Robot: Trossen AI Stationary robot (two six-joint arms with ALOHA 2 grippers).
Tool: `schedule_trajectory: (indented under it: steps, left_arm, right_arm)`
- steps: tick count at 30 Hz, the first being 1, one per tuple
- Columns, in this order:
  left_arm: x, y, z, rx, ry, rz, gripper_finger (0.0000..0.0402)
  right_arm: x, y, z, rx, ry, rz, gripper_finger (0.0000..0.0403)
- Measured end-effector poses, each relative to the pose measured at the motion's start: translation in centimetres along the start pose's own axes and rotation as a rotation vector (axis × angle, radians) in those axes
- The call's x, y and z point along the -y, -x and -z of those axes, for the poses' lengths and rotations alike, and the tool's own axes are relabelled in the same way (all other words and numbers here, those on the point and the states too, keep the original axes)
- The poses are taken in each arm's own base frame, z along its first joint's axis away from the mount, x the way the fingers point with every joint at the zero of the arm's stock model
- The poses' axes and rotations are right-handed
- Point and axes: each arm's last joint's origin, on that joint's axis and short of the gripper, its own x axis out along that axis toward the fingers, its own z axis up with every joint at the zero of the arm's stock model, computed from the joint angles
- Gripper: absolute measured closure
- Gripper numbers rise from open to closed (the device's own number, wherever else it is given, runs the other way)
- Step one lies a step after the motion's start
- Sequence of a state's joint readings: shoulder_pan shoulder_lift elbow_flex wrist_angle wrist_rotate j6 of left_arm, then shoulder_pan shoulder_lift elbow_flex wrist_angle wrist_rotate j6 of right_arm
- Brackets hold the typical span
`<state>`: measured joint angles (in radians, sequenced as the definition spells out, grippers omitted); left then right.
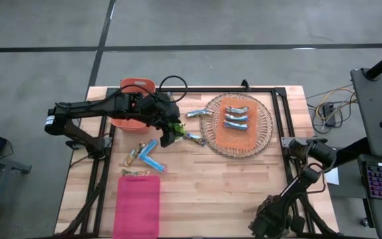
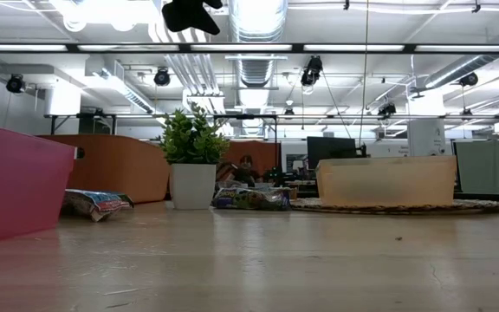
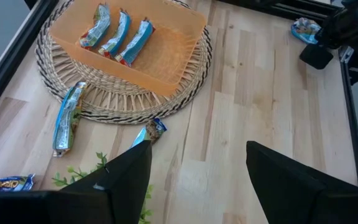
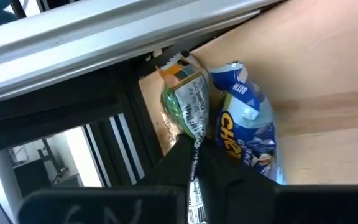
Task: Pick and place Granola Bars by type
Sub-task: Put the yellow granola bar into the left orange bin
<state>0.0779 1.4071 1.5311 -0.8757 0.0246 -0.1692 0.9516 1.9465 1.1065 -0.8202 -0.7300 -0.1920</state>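
Observation:
My left gripper point(image 1: 171, 135) hangs open, high over the small green plant point(image 1: 175, 126); in the low view it point(image 2: 193, 13) is well above the table. Three silver-blue bars point(image 3: 117, 32) lie in the orange tray point(image 1: 225, 138) on the wicker mat point(image 1: 265, 126). Another silver-blue bar point(image 3: 67, 118) rests on the mat's rim, and one more point(image 3: 154, 129) lies on the wood just past my fingers. Two bright blue bars point(image 1: 150, 154) and two tan-brown bars point(image 1: 134, 172) lie on the table nearer the front. My right gripper point(image 4: 197, 171) sits shut at the table's right edge. My right gripper has the thin edge strip point(image 4: 194, 152) of a green-and-white packet point(image 4: 185, 102) between its two shut fingers. The packet lies ahead of the fingers against the metal frame, beside a blue packet point(image 4: 247, 130). The fingers hide how far back it reaches.
An orange bin point(image 1: 134, 106) stands at the far left under my left arm, and a pink bin point(image 1: 138, 206) stands at the near edge. A black frame rail point(image 1: 284, 126) runs along the table's right side. Bare wood shows between the mat and the pink bin.

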Motion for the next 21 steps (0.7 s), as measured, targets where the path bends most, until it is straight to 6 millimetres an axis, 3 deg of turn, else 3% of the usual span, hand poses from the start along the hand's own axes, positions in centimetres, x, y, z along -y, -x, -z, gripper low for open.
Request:
schedule_trajectory:
  steps: [6, 21]
  left_arm:
    - [0.0, 0.0, 0.0, 0.000, 0.017, 0.000, 0.0159]
    - [-0.1, 0.1, 0.3, -0.034, -0.013, -0.006, 0.0159]
  right_arm:
    - [-0.5, 0.6, -0.1, -0.011, -0.083, -0.002, 0.0394]
    - [-4.6, 5.6, 0.2, 0.115, -0.147, 0.085, 0.0395]
